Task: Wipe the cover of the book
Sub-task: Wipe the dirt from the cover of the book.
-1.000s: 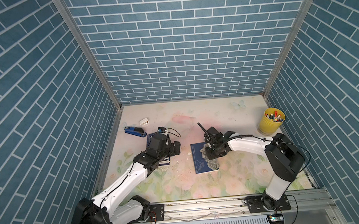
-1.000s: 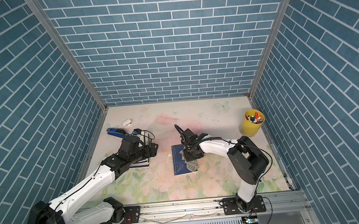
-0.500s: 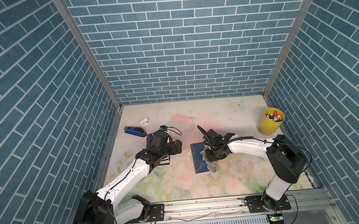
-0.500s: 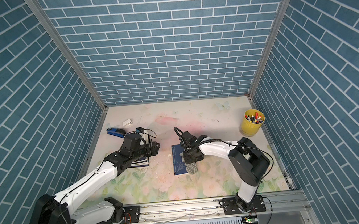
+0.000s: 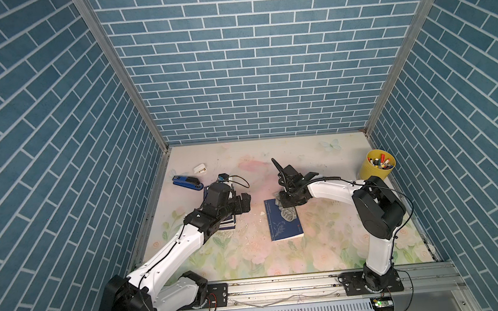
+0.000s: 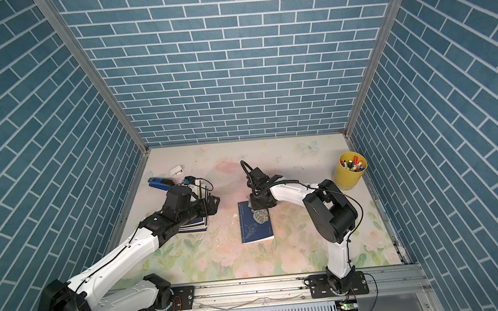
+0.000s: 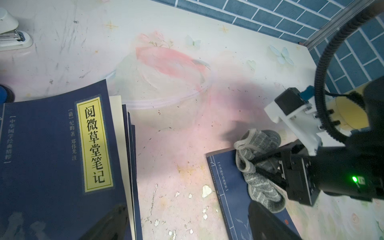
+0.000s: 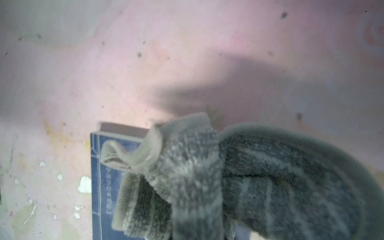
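Note:
The book (image 5: 284, 227) (image 6: 255, 228) has a dark blue cover and lies flat on the flowered table, mid-table in both top views. A grey striped cloth (image 5: 289, 214) (image 6: 261, 215) rests on its far end. My right gripper (image 5: 286, 204) (image 6: 257, 205) is shut on the cloth and presses it onto the cover. The right wrist view is filled by the cloth (image 8: 228, 182), with the book's corner (image 8: 104, 187) showing beside it. My left gripper (image 5: 244, 203) (image 7: 187, 224) hangs open and empty left of the book (image 7: 232, 191). In the left wrist view the cloth (image 7: 259, 187) sits pinched between the right gripper's fingers.
A stack of dark blue books (image 5: 228, 223) (image 7: 62, 155) lies under the left arm. A blue stapler (image 5: 186, 183) and a small white stapler (image 5: 200, 168) sit at the far left. A yellow cup of pens (image 5: 377, 169) stands at the far right. White flakes (image 7: 205, 190) dot the table between the books.
My right gripper has drawn the cloth along the cover from the book's middle toward its far end. The left arm has hardly moved.

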`<state>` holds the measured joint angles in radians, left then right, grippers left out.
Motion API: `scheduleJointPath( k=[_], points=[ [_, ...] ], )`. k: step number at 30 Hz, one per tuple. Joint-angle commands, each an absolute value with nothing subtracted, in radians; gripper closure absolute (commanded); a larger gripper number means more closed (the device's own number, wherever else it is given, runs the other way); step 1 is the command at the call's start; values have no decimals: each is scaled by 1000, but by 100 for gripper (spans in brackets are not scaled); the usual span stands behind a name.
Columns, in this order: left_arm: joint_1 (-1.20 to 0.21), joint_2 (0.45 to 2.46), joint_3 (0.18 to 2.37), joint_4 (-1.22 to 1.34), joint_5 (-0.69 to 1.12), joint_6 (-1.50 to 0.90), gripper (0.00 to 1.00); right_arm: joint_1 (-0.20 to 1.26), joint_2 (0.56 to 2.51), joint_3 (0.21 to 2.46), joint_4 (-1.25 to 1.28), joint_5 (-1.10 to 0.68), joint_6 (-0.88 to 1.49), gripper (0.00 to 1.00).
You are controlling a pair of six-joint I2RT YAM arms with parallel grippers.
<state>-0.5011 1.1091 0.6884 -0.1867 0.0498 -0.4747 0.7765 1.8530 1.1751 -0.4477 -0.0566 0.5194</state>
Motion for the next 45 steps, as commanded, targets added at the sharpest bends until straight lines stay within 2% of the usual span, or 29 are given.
scheduleJointPath(
  k=[1, 6, 9, 14, 19, 24, 27, 34, 37, 45],
  points=[
    [-492, 1135, 704, -181, 52, -471, 4, 848, 1809, 1006, -547, -69, 566, 92],
    [-486, 1163, 717, -166, 53, -469, 4, 886, 1671, 828, -507, -98, 647, 92],
    [-481, 1179, 724, -159, 55, -468, 4, 884, 1660, 812, -493, -99, 647, 91],
    [-478, 1174, 724, -159, 61, -473, 4, 816, 1785, 940, -477, -95, 583, 91],
    [-474, 1131, 710, -179, 53, -477, 4, 735, 1954, 1176, -497, -104, 519, 91],
    [-467, 1100, 696, -179, 48, -484, 4, 764, 1982, 1262, -556, -108, 484, 91],
    [-463, 1106, 696, -171, 50, -486, 4, 818, 1932, 1181, -555, -96, 504, 91],
    [-460, 1127, 706, -166, 47, -479, 4, 951, 1703, 810, -441, -53, 737, 91],
    [-456, 1148, 715, -166, 48, -474, 4, 957, 1673, 759, -397, -49, 762, 91],
    [-453, 1156, 693, -138, 61, -495, 5, 846, 1941, 1045, -368, -64, 622, 91]
  ],
)
